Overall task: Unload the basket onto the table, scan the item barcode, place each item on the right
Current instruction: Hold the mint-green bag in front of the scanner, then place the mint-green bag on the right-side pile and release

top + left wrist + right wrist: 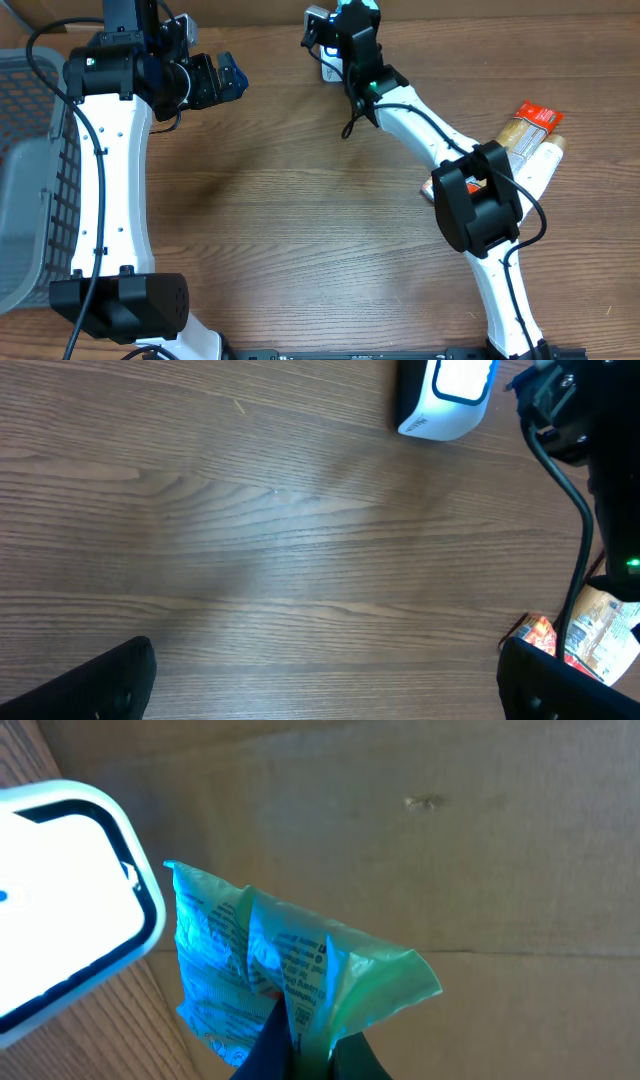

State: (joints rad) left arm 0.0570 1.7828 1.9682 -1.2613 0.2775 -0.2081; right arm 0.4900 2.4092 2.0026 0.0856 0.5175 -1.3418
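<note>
My right gripper (312, 1055) is shut on a crinkled green and blue packet (280, 960), pinching its lower fold. The packet hangs just right of the white, black-rimmed scanner (60, 900). From overhead, the right gripper (347, 25) holds the packet (358, 8) at the table's far edge, just above the scanner (327, 68). Dark print shows on the packet, but I cannot make out a barcode. My left gripper (228, 78) hovers open at the far left with nothing in it. In the left wrist view the left gripper (325, 690) spans bare wood, the scanner (445, 400) far ahead.
A grey mesh basket (30, 170) stands at the left edge. An orange packet (530, 122) and a white tube (545, 165) lie at the right, beside the right arm's elbow. Brown cardboard (450, 840) backs the far edge.
</note>
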